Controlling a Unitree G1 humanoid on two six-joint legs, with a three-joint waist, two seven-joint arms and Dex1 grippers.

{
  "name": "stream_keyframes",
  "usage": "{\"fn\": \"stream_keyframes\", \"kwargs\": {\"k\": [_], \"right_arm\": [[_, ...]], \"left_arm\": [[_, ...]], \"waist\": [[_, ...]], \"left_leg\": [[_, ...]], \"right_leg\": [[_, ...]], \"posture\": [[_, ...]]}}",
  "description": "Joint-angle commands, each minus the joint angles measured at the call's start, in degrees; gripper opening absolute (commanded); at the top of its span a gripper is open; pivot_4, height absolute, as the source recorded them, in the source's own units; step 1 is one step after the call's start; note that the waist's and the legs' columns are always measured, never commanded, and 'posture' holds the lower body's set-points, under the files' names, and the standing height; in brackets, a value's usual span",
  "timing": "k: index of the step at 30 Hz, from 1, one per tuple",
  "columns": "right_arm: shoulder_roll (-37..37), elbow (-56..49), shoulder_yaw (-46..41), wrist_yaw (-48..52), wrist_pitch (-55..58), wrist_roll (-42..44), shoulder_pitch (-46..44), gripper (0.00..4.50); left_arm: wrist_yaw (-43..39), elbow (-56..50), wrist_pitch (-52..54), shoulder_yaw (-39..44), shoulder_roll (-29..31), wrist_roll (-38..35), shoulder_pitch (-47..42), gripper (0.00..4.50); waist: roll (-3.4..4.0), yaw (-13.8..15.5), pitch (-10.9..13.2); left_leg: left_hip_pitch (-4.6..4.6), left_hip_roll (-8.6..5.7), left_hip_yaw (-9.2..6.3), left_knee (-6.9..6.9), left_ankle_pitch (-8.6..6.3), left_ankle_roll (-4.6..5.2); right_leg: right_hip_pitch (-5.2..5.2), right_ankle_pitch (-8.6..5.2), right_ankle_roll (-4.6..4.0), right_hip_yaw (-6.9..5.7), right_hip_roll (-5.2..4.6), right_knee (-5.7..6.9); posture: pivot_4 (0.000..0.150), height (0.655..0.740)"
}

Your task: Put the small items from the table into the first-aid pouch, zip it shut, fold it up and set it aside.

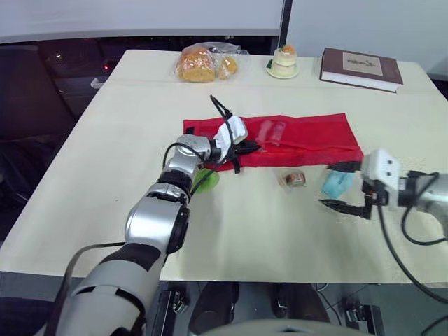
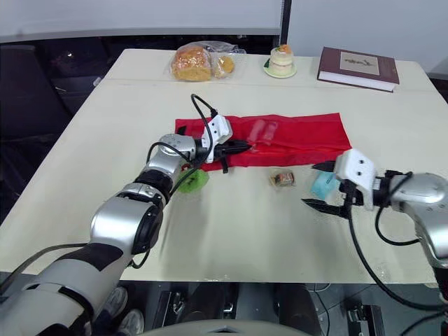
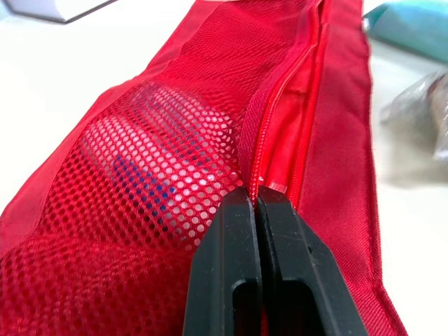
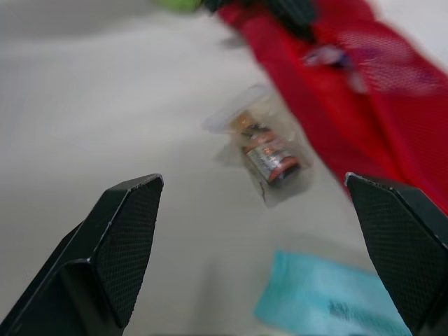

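Left gripper: fingers pressed together, their tips nipped onto the pouch at its zip line, toward the pouch's left end.
Right gripper: spread wide and holding nothing, low over the table just off the pouch's near right corner.
Pouch: red, lying flat and unfolded, long side across the table; mesh front facing up.
Zip: gapes open beyond the left fingertips, so closing is not yet done.
Already inside: one clear item with blue marking shows through the mesh, about mid-pouch.
Teal packet: loose on the table, just beside the pouch's near right corner, between the right fingers as seen from the head.
Wrapped small item: loose, near the pouch's front edge, around the middle.
Green item: loose, just off the pouch's near left corner, partly hidden under the left arm.
Progress: early, by my reading; one item is packed and three wait outside.
Left to do: load the three, run the zip shut, fold, set aside.
Likely step in hand: left holds the opening steady while the right goes for the wrapped small item.
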Motion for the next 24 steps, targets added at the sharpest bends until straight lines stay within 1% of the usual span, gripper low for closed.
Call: {"fn": "stream_keyframes", "kwargs": {"k": [1,3,6,9,15,24], "right_arm": [[1.3,6.45,8.09,0.15,-3.36,-6.79,-7.17,4.45],[1.55,9.12,9.77,0.6,-4.55,-8.11,-8.81,4.45],[3.91,16.51,15.27,-0.92,-6.85,-14.4,-14.51,4.45],[5.53,20.05,16.62,-0.18,-8.43,-15.61,-16.9,4.45],[8.08,21.03,18.19,1.31,-9.02,-16.25,-18.69,4.45],[9.52,20.46,17.91,2.18,-9.19,-15.86,-18.78,4.45]], "left_arm": [[-0.43,-2.35,-2.36,0.05,-0.55,-0.59,-0.07,0.0],[-0.06,-2.69,-2.52,-0.12,-1.29,-0.51,0.25,0.0],[0.72,-2.5,-2.8,0.25,-1.67,-0.71,0.77,0.0],[0.58,-2.99,-2.86,0.39,-2.29,-1.08,1.38,0.0],[0.53,-3.53,-3.1,0.42,-3.19,-1.25,2.55,0.0],[1.0,-3.59,-3.18,0.54,-4.29,-1.31,2.69,0.0]], "waist": [[0.0,-0.24,0.0],[0.0,-0.14,0.0],[0.0,-0.29,0.0],[0.0,-0.15,0.0],[0.01,-0.27,-0.01],[0.01,-0.2,-0.01]], "left_leg": [[0.0,0.0,0.01,0.0,0.0,0.0],[0.01,0.0,0.02,-0.02,0.0,-0.01],[-0.01,-0.01,0.02,-0.02,0.01,-0.02],[0.02,-0.01,0.07,-0.01,0.01,-0.03],[-0.02,-0.01,0.07,-0.01,0.03,-0.06],[0.0,-0.01,0.03,-0.01,0.03,-0.06]], "right_leg": [[0.0,0.0,0.0,0.01,0.0,0.0],[-0.01,0.0,0.0,0.01,0.01,0.01],[-0.02,0.0,0.0,-0.01,0.01,0.01],[-0.03,0.01,0.0,0.03,0.01,0.04],[-0.05,0.01,0.01,0.02,0.0,0.02],[-0.05,0.01,0.0,0.01,0.01,0.04]], "posture": [[0.15,0.7289],[0.15,0.7289],[0.15,0.7289],[0.15,0.7289],[0.15,0.7289],[0.15,0.7289]]}}
